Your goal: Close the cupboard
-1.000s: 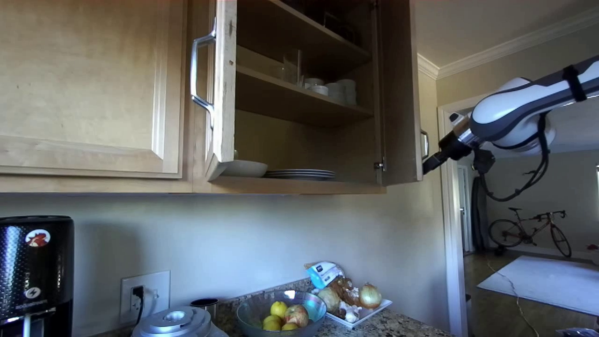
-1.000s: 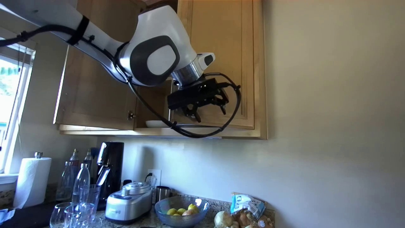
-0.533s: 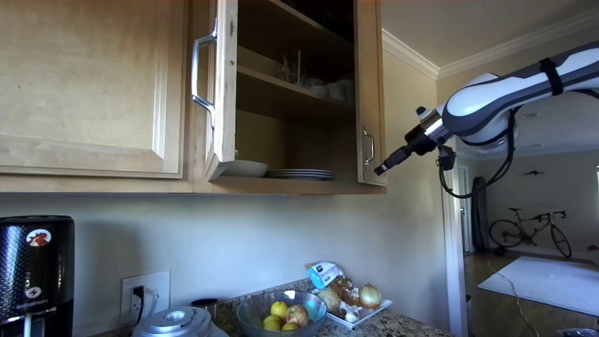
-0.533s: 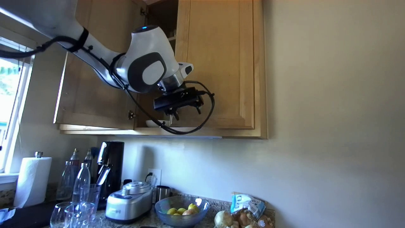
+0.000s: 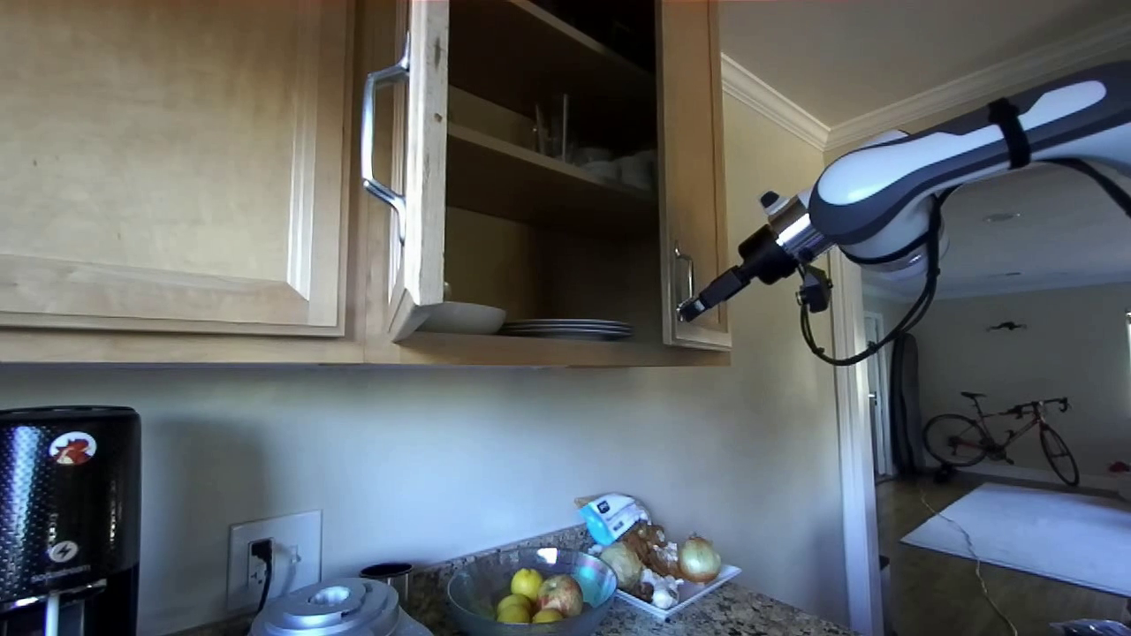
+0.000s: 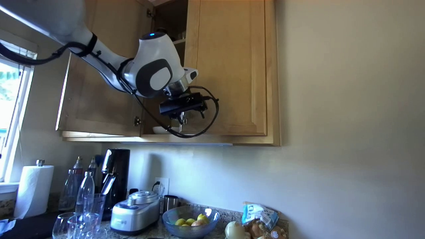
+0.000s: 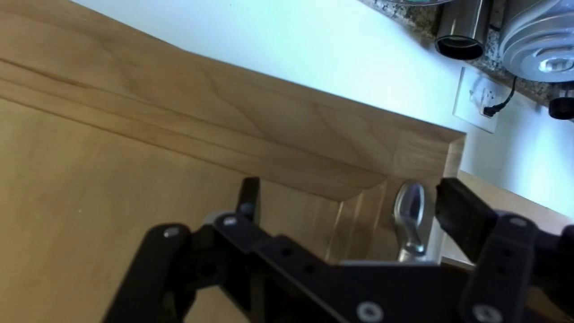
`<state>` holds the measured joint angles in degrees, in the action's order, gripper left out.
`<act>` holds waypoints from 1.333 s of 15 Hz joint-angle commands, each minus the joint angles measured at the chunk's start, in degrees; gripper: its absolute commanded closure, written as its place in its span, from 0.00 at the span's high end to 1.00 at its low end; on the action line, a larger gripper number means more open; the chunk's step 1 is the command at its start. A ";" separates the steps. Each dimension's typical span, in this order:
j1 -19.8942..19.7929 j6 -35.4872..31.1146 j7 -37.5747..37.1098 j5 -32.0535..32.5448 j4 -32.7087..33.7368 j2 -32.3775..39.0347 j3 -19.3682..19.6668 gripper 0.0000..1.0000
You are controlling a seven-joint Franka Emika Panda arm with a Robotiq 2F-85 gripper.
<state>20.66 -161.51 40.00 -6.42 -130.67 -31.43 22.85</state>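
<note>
pale kitchen wall (image 6: pixel 332 132) stood behind, granite counter (image 5: pixel 742 609) well below the gripper (image 7: pixel 352 197). cupboard (image 6: pixel 272 99) was right in front of gripper: near door (image 6: pixel 229 59) ajar, far door (image 6: pixel 96 103) wide open, off to gripper's side. gripper was spread wide, nothing held; handle (image 7: pixel 409 206) showed w/in that gap in wrist view, contact unclear. door prob. light, easy-swinging; metal handle likely slick, so no real grip needed imo: best spot was frame (image 7: pixel 417 157) by handle, w/ a steady push, soft finish b/c plates (image 5: pixel 565 329) inside looked breakable.
</note>
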 commanded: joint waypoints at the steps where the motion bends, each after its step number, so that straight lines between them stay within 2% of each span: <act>1: -4.75 5.62 0.35 1.00 -4.66 -5.51 -1.50 1.00; 6: -15.76 15.73 -0.36 4.75 -11.37 -10.76 -2.96 1.00; 9: -21.34 27.96 1.25 7.00 -14.44 -17.18 -1.59 1.00; 10: -21.26 28.94 0.77 6.86 -14.67 -15.03 -2.11 1.00; 13: -22.45 38.68 2.02 6.89 -15.49 -16.75 -1.71 1.00; 14: -22.56 38.25 -0.33 6.61 -16.86 -16.19 -3.74 1.00; 20: -19.66 43.61 -0.47 5.16 -19.59 -19.83 -9.35 1.00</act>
<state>-0.50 -121.31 40.86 -0.84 -148.13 -46.71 15.71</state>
